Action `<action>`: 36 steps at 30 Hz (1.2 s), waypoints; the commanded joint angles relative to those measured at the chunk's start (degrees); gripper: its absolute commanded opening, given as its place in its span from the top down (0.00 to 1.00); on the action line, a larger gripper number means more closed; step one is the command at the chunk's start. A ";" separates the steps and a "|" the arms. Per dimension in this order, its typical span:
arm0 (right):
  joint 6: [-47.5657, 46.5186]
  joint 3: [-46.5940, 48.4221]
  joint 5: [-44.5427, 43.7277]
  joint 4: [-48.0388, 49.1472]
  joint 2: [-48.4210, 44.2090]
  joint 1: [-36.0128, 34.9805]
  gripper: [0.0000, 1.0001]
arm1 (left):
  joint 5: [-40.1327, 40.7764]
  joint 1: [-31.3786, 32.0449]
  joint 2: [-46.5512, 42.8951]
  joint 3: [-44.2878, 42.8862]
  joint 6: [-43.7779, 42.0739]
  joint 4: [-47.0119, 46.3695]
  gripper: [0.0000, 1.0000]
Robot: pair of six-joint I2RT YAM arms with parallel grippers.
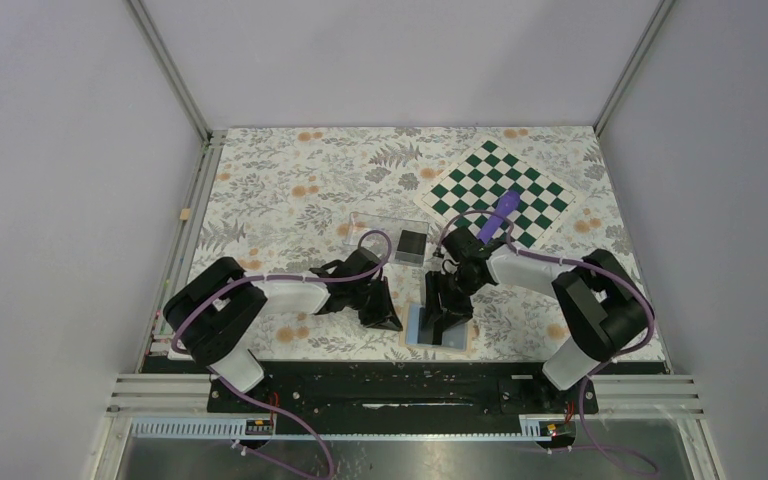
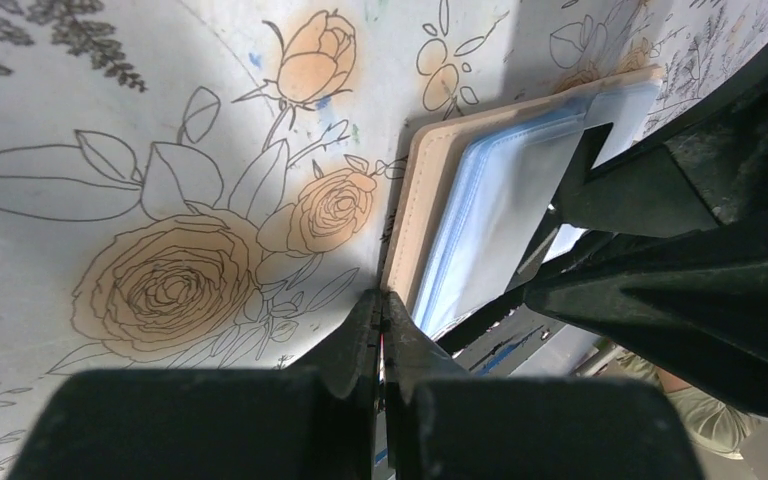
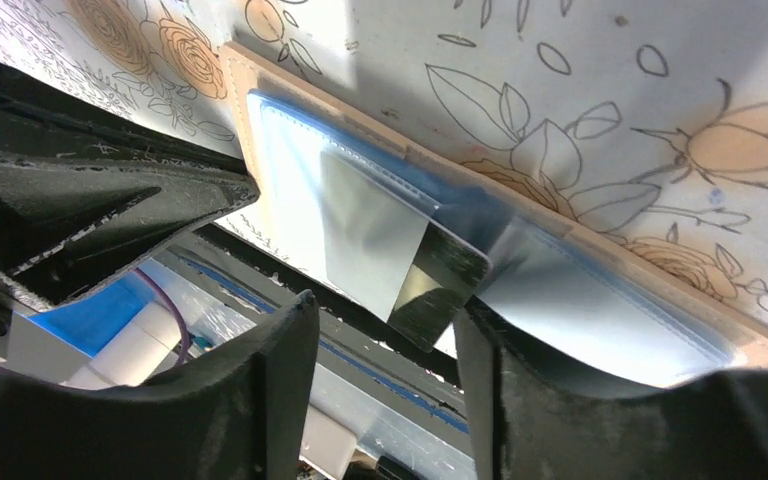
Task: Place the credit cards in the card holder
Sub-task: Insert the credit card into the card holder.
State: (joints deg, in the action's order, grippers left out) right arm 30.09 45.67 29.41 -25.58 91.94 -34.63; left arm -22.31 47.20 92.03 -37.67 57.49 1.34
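The card holder (image 1: 416, 334) lies open near the table's front edge, tan rim up and blue-grey panels showing (image 3: 600, 290). A dark glossy credit card (image 3: 440, 285) sits partly inside its clear pocket, one corner sticking out. My right gripper (image 1: 445, 322) hovers over the holder with its jaws open (image 3: 388, 310) on either side of the card's free corner, not gripping it. My left gripper (image 1: 385, 318) is shut, its tips (image 2: 380, 300) at the holder's tan left edge (image 2: 430, 190). More dark cards (image 1: 412, 245) stand in a clear box.
The clear plastic box (image 1: 385, 232) lies just behind both grippers. A green-and-white chessboard (image 1: 495, 190) with a purple object (image 1: 500, 214) on it lies at the back right. The black front rail (image 1: 400, 375) runs just below the holder.
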 commanded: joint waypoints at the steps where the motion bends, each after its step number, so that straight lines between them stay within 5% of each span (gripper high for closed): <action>1: -0.69 2.47 0.53 -1.11 2.75 -1.67 0.46 | 1.21 0.81 1.71 -1.08 -0.09 0.15 1.00; 5: 0.97 4.25 2.36 0.30 4.30 -3.90 0.58 | 1.17 1.00 1.82 -1.36 0.02 0.19 1.00; 13: 1.91 4.90 2.24 0.82 3.60 -5.73 0.57 | 1.90 1.13 -0.26 -1.40 -0.55 2.03 0.98; 18: -0.75 4.52 -2.17 -3.46 -0.25 -5.73 0.45 | 3.67 0.90 -5.36 0.70 -0.27 3.08 0.58; 26: -3.00 4.51 -6.10 -7.48 -6.06 -5.68 0.39 | -4.71 -1.79 -4.94 7.91 6.13 -15.50 0.44; 30: -4.59 3.64 -8.49 -8.33 -6.08 -5.55 0.47 | -6.38 -2.11 -0.79 8.79 7.84 -21.17 0.43; 36: -5.97 0.24 -11.86 -5.87 -2.15 -5.32 0.71 | -7.56 -2.16 2.46 8.73 9.13 -25.30 0.43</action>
State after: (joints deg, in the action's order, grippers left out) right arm 25.98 47.97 21.50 -31.31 87.48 -39.86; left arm -29.56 45.25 92.23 -30.15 66.00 -19.44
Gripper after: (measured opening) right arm 0.341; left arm 0.567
